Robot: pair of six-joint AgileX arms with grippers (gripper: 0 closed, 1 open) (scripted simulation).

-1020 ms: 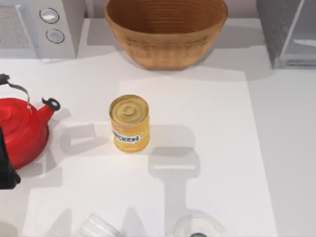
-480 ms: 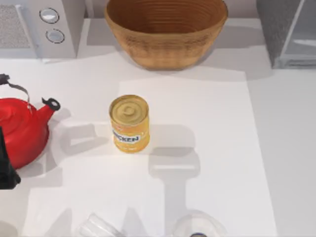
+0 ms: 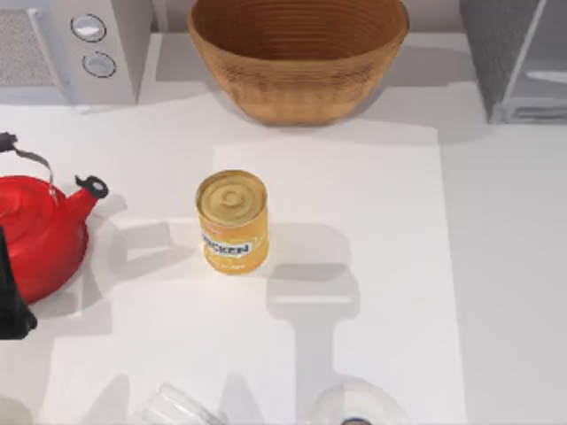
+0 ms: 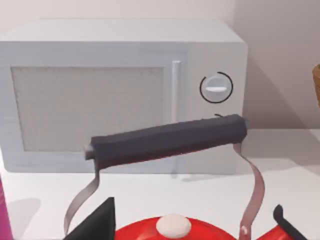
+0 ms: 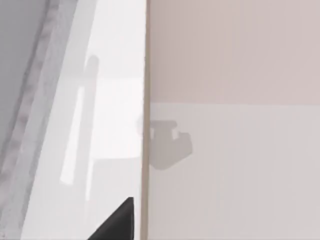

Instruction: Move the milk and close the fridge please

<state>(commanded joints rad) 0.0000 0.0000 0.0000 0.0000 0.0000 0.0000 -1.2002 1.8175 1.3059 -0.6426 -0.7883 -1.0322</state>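
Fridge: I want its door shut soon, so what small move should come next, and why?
Probably nudge the right tool sideways against the fridge door's pale face. The right wrist view puts it close beside that door's edge, and the top view suggests the door stands ajar.

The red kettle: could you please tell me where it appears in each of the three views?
Top view: red kettle at the left edge, spout toward the yellow can.
Left wrist view: kettle close up, its black handle crossing in front of the microwave.
Right wrist view: faces a pale wall instead.
Shared landmark: the microwave, behind the kettle.
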